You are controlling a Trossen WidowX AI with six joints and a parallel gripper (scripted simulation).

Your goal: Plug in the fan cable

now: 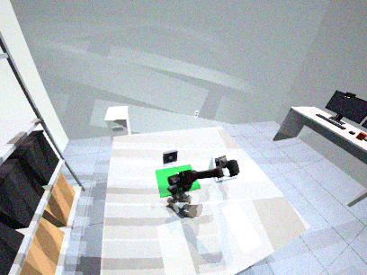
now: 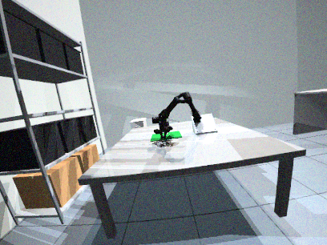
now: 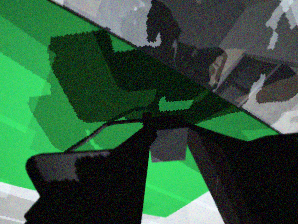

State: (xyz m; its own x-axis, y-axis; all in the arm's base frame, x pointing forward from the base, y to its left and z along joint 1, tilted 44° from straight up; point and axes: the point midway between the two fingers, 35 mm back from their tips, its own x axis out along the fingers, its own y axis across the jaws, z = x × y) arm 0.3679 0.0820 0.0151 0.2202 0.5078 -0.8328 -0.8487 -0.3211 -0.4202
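Observation:
The green board (image 1: pixel 163 176) (image 2: pixel 176 134) (image 3: pixel 20 90) lies flat on the table. The fan (image 1: pixel 170 156), a dark square in a pale frame, stands behind the board. My gripper (image 2: pixel 163 138) (image 3: pixel 170 132) is low over the board's front part, pointing down, and is shut on the plug. The plug (image 3: pixel 169 146) is a small dark grey block between the fingertips. The thin black cable (image 3: pixel 92 134) curves away to the left in the wrist view. The four-pin header cannot be made out; fingers and shadow cover that area. Whether the plug is seated cannot be told.
The arm's base stands on a white plate (image 2: pixel 207 127) right of the board. The white table (image 1: pixel 130 180) (image 2: pixel 132 160) carries strong reflections and shadows. A shelf with black bins and orange boxes (image 1: pixel 60 198) (image 2: pixel 60 184) is at the left; a desk with a monitor (image 1: pixel 345 106) is at the right.

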